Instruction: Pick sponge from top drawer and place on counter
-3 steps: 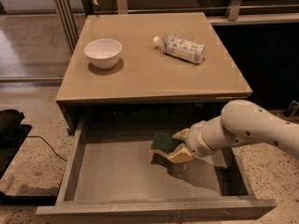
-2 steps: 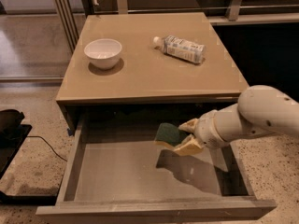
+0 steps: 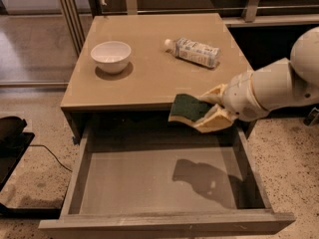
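My gripper (image 3: 207, 109) comes in from the right on a white arm and is shut on the sponge (image 3: 185, 108), dark green on top with a yellow layer below. It holds the sponge in the air at the counter's front edge, above the back of the open top drawer (image 3: 154, 183). The cream fingers (image 3: 213, 121) clamp the sponge's right end. The drawer's flat grey bottom is bare, with the arm's shadow on it. The beige counter (image 3: 149, 59) lies just behind the sponge.
A white bowl (image 3: 111, 56) stands on the counter's left part. A plastic bottle (image 3: 195, 52) lies on its side at the back right. A dark object (image 3: 12, 133) with a cable sits on the speckled floor at the left.
The gripper has lifted the sponge up out of the drawer, from near the drawer's back right to the height of the counter's front edge.
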`<state>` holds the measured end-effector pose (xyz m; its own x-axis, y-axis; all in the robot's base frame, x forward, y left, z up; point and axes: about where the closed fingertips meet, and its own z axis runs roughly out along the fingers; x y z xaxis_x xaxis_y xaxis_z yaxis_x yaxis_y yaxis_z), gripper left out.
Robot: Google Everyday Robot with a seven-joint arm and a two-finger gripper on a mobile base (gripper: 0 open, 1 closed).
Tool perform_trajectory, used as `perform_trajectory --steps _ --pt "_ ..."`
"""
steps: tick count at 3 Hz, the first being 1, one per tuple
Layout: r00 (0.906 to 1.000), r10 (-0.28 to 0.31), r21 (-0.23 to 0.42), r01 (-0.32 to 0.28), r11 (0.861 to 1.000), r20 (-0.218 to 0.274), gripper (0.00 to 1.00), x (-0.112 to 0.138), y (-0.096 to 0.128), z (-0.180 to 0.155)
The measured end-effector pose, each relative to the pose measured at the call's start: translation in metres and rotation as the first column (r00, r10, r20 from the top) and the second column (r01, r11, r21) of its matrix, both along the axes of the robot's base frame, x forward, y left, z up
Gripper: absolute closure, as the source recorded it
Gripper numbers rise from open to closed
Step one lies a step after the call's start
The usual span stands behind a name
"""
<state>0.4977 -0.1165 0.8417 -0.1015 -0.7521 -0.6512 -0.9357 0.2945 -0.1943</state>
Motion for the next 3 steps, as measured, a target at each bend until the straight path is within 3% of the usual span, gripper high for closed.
perform_trajectory --steps 1,2,3 --pt "0.9975 -0.025 -0.016 0.026 1.0 0.066 1.0 0.029 -0.01 0.063" --pt "0.9982 -0.015 -0.023 0.017 1.0 0.059 1.0 0.037 -0.004 0.059" --pt "0.9963 -0.038 -0.022 0.04 0.999 0.078 1.0 0.074 -0.002 0.063"
